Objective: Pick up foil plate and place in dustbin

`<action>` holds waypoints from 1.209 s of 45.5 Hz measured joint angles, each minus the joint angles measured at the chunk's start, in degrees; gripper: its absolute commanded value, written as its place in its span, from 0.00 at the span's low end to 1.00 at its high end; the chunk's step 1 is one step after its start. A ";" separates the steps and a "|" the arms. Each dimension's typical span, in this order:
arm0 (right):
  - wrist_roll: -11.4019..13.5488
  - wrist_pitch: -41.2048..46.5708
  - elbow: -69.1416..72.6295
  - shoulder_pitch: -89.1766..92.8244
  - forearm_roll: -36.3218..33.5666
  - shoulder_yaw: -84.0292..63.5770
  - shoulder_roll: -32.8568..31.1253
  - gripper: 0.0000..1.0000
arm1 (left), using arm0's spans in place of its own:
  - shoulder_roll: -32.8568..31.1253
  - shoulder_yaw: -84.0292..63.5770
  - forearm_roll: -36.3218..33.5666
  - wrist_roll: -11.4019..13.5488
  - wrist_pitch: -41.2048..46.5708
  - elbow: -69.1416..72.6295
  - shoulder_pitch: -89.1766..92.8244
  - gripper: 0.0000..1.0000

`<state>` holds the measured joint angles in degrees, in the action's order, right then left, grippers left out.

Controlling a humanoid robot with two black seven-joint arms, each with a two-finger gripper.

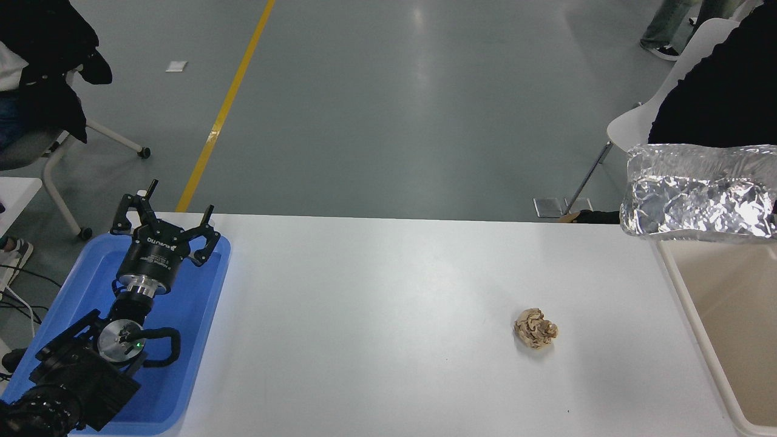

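The foil plate (698, 200), shiny and wrinkled, hangs in the air at the right edge of the head view, above the far end of the beige dustbin (689, 306). Its right end is cut off by the picture's edge. The right gripper that carries it is out of view past that edge. The left gripper (164, 220) is open and empty, parked over the blue tray (200, 303) at the lower left.
A small tan paper ball (535, 328) lies on the white table (376, 315), left of the dustbin. A person in black (722, 91) sits on a white chair (631, 127) at the far right. Another person sits at the far left.
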<state>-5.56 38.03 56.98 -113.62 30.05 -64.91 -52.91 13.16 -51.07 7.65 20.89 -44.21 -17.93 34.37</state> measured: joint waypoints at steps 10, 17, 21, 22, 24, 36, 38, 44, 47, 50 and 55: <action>0.08 -1.95 -2.87 3.02 -0.44 -0.65 0.44 0.00 | 0.02 0.00 0.00 0.02 0.00 0.00 0.00 1.00; 0.15 -5.81 -10.19 11.69 -3.63 0.21 1.62 0.00 | 0.02 0.00 0.00 0.02 0.00 -0.01 0.00 1.00; 0.30 -8.28 -15.63 17.92 -7.41 0.73 3.02 0.00 | 0.01 0.00 0.00 0.02 0.00 0.00 -0.01 1.00; 0.40 -8.80 -16.75 19.22 -8.19 0.78 3.29 0.00 | 0.01 0.00 0.01 0.02 0.00 0.00 -0.01 1.00; 0.59 -10.10 -19.32 22.12 -10.14 1.02 4.04 0.00 | 0.01 0.00 -0.01 0.02 0.00 0.00 -0.01 1.00; 3.07 -19.66 -31.04 38.09 -19.50 3.13 7.45 0.00 | 0.01 0.00 0.00 0.02 0.00 0.00 -0.01 1.00; 3.52 -20.84 -32.00 40.16 -20.29 3.78 7.80 0.00 | 0.01 0.00 0.01 0.02 0.00 0.00 -0.01 1.00; 5.23 -25.04 -36.57 48.08 -22.46 7.74 9.47 0.00 | 0.01 0.00 -0.01 0.02 0.00 0.00 -0.01 1.00; 5.80 -26.46 -38.63 51.09 -22.93 9.67 10.22 0.00 | 0.02 0.00 -0.01 0.02 0.00 0.00 -0.01 1.00; 6.39 -28.07 -41.54 54.91 -23.40 12.34 11.44 0.00 | 0.03 0.00 0.01 0.03 0.00 0.00 0.00 1.00; 6.99 -29.97 -46.75 60.94 -23.87 16.93 13.93 0.00 | 0.03 0.00 -0.01 0.02 0.00 0.00 0.00 1.00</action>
<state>1.43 8.06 10.24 -52.68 6.19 -47.98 -38.98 13.19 -51.06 7.64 20.92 -44.21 -17.93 34.36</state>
